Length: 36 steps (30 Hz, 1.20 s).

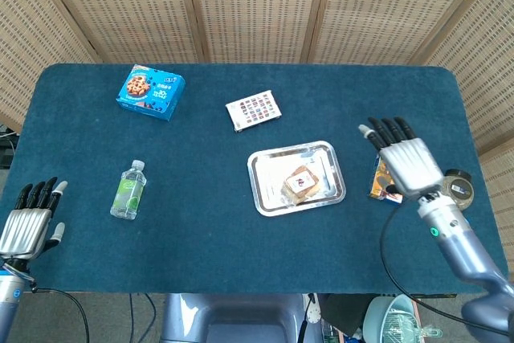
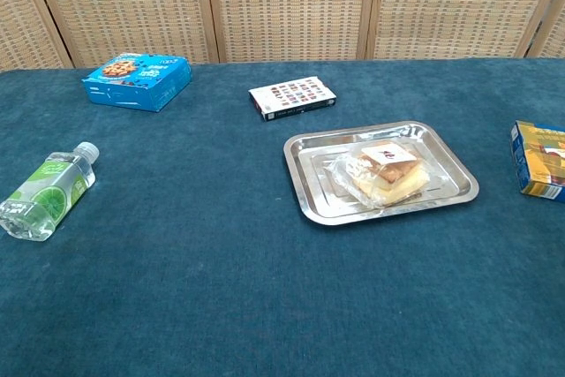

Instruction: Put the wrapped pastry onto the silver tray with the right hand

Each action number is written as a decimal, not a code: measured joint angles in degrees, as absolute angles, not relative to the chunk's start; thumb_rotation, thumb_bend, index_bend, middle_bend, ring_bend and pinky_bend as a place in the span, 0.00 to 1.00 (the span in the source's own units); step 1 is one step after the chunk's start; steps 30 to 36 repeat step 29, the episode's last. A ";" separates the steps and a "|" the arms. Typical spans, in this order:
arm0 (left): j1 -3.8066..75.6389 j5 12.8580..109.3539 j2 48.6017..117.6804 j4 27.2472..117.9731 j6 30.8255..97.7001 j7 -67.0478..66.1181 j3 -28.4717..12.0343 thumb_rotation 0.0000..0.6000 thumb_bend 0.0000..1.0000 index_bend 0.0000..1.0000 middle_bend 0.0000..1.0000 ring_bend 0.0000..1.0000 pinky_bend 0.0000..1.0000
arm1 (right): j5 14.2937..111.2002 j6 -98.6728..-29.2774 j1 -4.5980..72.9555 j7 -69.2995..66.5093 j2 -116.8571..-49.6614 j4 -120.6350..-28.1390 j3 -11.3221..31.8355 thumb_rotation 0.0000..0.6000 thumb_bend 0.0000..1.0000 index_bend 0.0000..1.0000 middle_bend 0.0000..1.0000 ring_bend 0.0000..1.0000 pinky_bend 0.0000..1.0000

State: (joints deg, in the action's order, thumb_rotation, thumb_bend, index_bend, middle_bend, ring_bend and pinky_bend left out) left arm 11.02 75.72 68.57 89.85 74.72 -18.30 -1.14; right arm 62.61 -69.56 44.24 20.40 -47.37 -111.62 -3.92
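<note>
The wrapped pastry (image 1: 302, 184) (image 2: 387, 172) lies on the silver tray (image 1: 267, 168) (image 2: 309, 165) near the middle of the table, in clear wrap with a white label on top. My right hand (image 1: 407, 161) hovers well to the right of the tray, fingers spread, holding nothing, partly in front of the yellow box. My left hand (image 1: 30, 221) hovers at the table's near left edge with its fingers apart and nothing in it. Neither hand shows in the chest view.
A yellow snack box (image 1: 384, 185) (image 2: 539, 159) and a round jar (image 1: 455, 189) sit at the right. A card box (image 1: 254, 109) (image 2: 292, 98) lies behind the tray, a blue cookie box (image 1: 150, 91) (image 2: 137, 80) at the far left, a lime-label bottle (image 1: 128, 191) (image 2: 46, 192) on its side.
</note>
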 measured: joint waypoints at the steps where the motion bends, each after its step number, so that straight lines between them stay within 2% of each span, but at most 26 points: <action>1: 11.05 75.81 68.61 89.86 74.72 -18.33 -1.15 1.00 0.46 0.00 0.00 0.00 0.00 | 63.93 -71.75 41.78 19.31 -46.72 -111.78 -4.32 1.00 0.29 0.00 0.00 0.00 0.00; 7: 11.25 76.18 68.67 89.87 74.55 -18.19 -1.16 1.00 0.46 0.00 0.00 0.00 0.00 | 68.27 -80.56 32.56 16.32 -45.29 -110.93 -6.05 1.00 0.29 0.00 0.00 0.00 0.00; 13: 11.58 76.35 68.82 90.22 74.12 -18.94 -1.11 1.00 0.46 0.00 0.00 0.00 0.00 | 68.31 -85.98 24.25 11.08 -46.55 -106.61 -6.65 1.00 0.29 0.00 0.00 0.00 0.00; 21: 11.73 75.82 68.69 90.50 73.96 -19.32 -1.41 1.00 0.46 0.00 0.00 0.00 0.00 | 67.93 -88.60 15.72 -0.76 -48.89 -99.63 -5.84 1.00 0.29 0.00 0.00 0.00 0.00; 26: 11.87 76.01 68.66 90.49 73.62 -19.31 -1.25 1.00 0.46 0.00 0.00 0.00 0.00 | 68.18 -90.05 12.36 0.04 -50.51 -97.87 -4.15 1.00 0.29 0.00 0.00 0.00 0.00; 36: 11.80 76.16 68.59 90.49 73.86 -19.04 -1.26 1.00 0.46 0.00 0.00 0.00 0.00 | 68.20 -89.52 11.62 0.52 -50.93 -97.63 -3.02 1.00 0.29 0.00 0.00 0.00 0.00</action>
